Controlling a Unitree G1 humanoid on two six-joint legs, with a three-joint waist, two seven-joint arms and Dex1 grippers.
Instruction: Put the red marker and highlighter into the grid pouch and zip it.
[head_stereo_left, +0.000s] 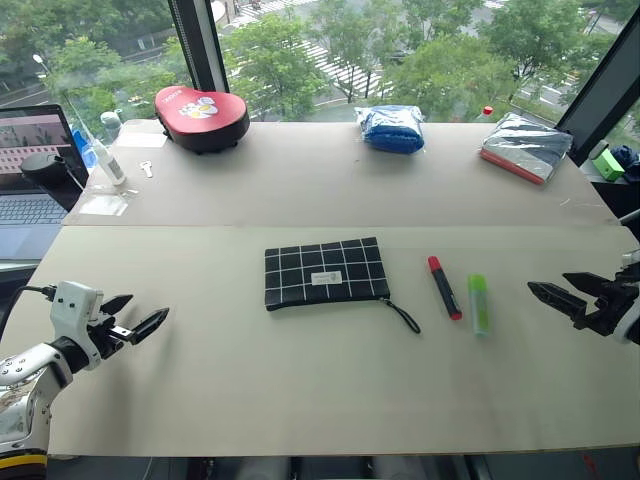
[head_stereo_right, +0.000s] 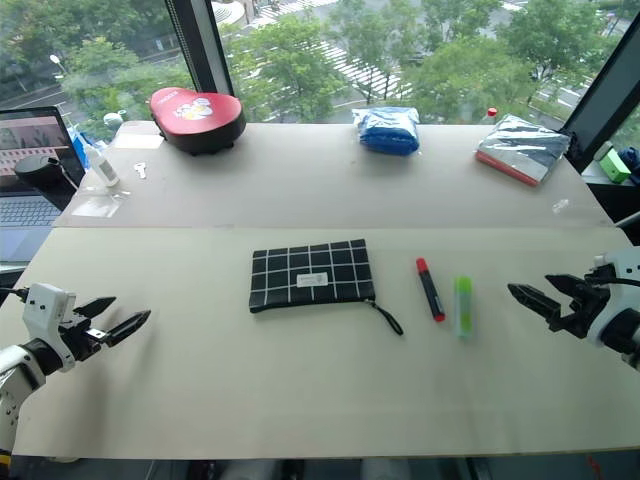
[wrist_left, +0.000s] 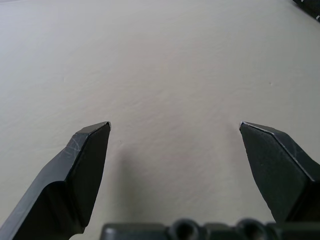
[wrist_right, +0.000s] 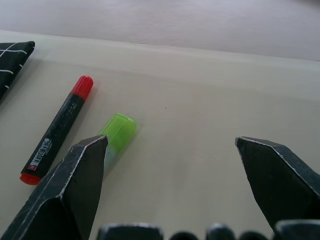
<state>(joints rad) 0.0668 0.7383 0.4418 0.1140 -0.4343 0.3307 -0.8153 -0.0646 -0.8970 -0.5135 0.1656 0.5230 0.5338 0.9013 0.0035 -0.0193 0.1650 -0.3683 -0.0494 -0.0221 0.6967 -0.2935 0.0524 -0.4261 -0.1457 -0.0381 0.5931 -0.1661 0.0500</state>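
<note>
I see the grid pouch (head_stereo_left: 325, 273) lying flat at the centre of the frame on the pale table (head_stereo_left: 300, 390), its small white label (head_stereo_left: 326, 277) facing up; print on the label is too small for me to read. Its black wrist loop (head_stereo_left: 402, 315) trails off the lower right corner toward the pens. Just right of the pouch lies the red marker (head_stereo_left: 444, 287), red cap toward the top of the frame, and just beside it, apart from it, the highlighter (head_stereo_left: 479, 303). In the right wrist view I can make out a white strip with a barcode and tiny text on the marker's black barrel, but not legibly; one of my own fingers there hides the lower part of the highlighter.

My left gripper (head_stereo_left: 143, 322) sits at the lower left of the frame, fingers spread wide with nothing between them, over bare table. My right gripper (head_stereo_left: 566, 292) is at the right edge, partly cut off, fingers likewise spread wide and empty, near the highlighter but clear of it.

At the top left is a red case (head_stereo_left: 201, 117) with a white logo I cannot read, and a laptop (head_stereo_left: 32, 165) cut off by the frame edge. Along the top sit a blue bag (head_stereo_left: 391, 128) and a grey packet (head_stereo_left: 526, 146).
</note>
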